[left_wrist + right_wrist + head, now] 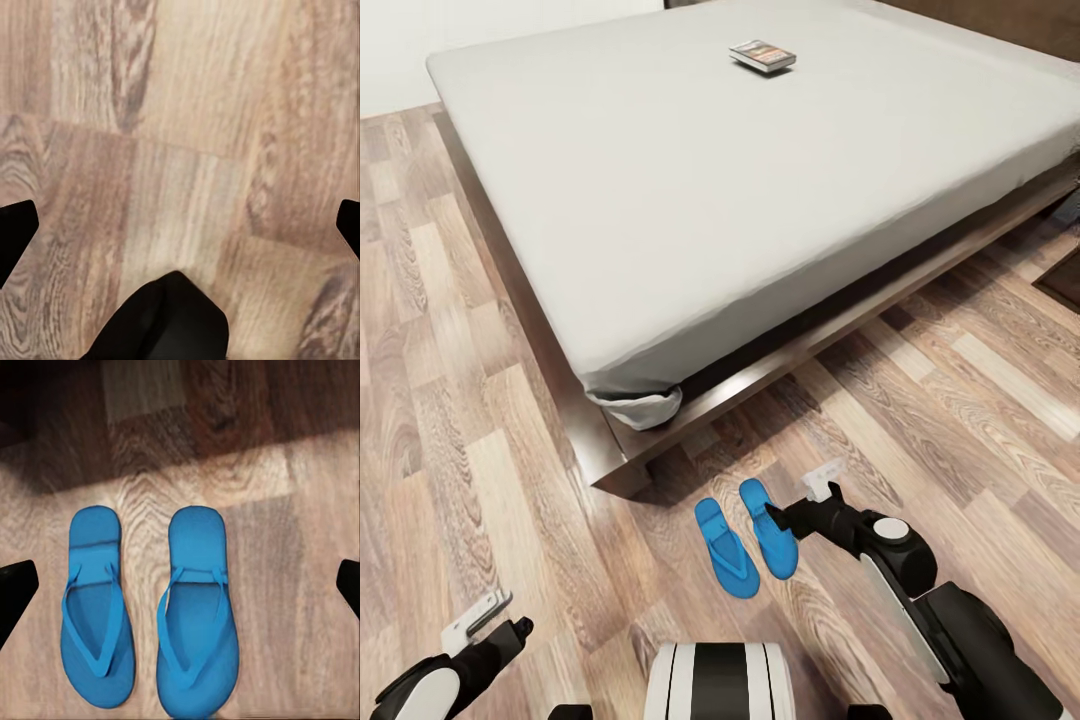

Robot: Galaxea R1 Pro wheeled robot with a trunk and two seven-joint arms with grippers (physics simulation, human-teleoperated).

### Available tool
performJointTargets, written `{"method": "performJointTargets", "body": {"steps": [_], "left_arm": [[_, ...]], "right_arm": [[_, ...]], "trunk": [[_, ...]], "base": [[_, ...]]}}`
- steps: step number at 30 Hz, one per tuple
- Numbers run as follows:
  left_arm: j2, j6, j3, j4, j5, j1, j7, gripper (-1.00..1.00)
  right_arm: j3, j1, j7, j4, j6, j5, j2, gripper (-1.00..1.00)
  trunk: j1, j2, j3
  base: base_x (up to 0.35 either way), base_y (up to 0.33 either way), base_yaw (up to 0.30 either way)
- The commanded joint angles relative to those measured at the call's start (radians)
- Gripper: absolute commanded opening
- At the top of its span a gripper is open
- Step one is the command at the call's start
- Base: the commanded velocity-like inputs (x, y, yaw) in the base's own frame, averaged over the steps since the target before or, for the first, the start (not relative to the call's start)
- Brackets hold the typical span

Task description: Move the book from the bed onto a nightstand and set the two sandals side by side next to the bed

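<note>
The two sandals point(745, 536) lie side by side on the floor point(480, 480) near the bed point(760, 180) corner; the book point(762, 55) rests on the mattress. The right claw point(800, 505) hangs spread over them, seemingly empty, and the left claw point(490, 620) gapes above bare planks.

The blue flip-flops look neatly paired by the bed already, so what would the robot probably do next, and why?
Probably lift the right hand away and head for the small dark paperback book. The two flat blue sandals lie side by side on the wood floor by the bed's corner, while the book lies on the grey mattress.
</note>
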Motion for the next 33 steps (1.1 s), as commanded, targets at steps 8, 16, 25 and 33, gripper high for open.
{"method": "performJointTargets", "body": {"steps": [8, 16, 25, 33], "left_arm": [[-0.001, -0.038, -0.001, -0.005, 0.007, 0.02, -0.031, 1.0], [-0.001, -0.051, -0.027, -0.005, 0.006, 0.025, -0.039, 1.0], [-0.001, -0.069, -0.042, 0.0, 0.005, 0.026, -0.041, 1.0], [-0.001, -0.096, -0.049, 0.004, 0.005, 0.026, -0.039, 1.0]], "right_arm": [[-0.067, 0.021, -0.003, -0.015, 0.005, -0.007, -0.002, 1.0], [-0.097, 0.026, -0.003, -0.018, 0.002, -0.007, -0.004, 1.0], [-0.163, 0.027, -0.002, -0.019, -0.004, -0.007, -0.004, 1.0], [-0.19, 0.019, -0.005, -0.02, 0.003, -0.008, 0.01, 1.0]], "trunk": [[-0.004, 0.002, 0.031], [-0.007, 0.003, 0.061], [-0.011, 0.006, 0.096], [-0.015, 0.007, 0.127]], "base": [[0.0, 0.0, 0.0], [0.0, 0.0, 0.0], [0.0, 0.0, 0.0], [0.0, 0.0, -0.011]]}}
